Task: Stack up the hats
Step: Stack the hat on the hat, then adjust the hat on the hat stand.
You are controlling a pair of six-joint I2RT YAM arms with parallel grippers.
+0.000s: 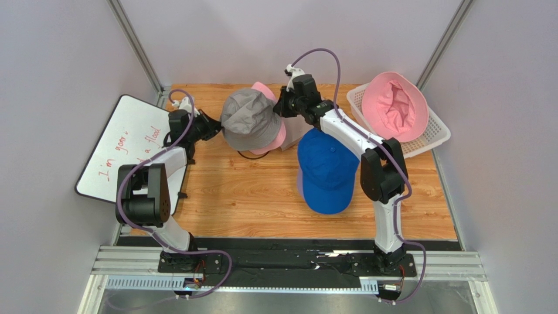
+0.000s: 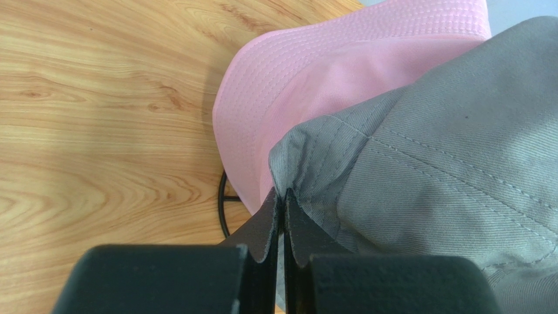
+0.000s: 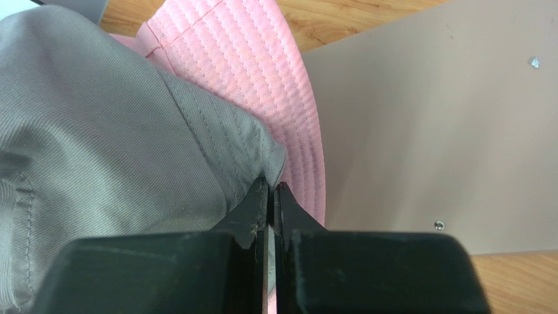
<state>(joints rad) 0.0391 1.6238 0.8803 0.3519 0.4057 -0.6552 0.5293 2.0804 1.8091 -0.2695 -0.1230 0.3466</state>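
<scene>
A grey bucket hat (image 1: 249, 119) hangs over a pink bucket hat (image 1: 278, 134) at the back middle of the table. My left gripper (image 1: 213, 127) is shut on the grey hat's (image 2: 445, 150) left brim, and my right gripper (image 1: 283, 104) is shut on its right brim (image 3: 259, 157). The pink hat (image 2: 314, 72) (image 3: 262, 59) shows under the grey one in both wrist views. A blue baseball cap (image 1: 326, 171) lies on a lilac hat to the right of centre. Another pink bucket hat (image 1: 395, 106) lies upturned in the white mesh basket (image 1: 437, 136).
A black wire frame (image 2: 224, 203) sits beneath the pink hat. A whiteboard with red writing (image 1: 124, 147) leans at the left edge. A beige panel (image 3: 445, 124) lies beside the hats on the right. Grey walls enclose the table.
</scene>
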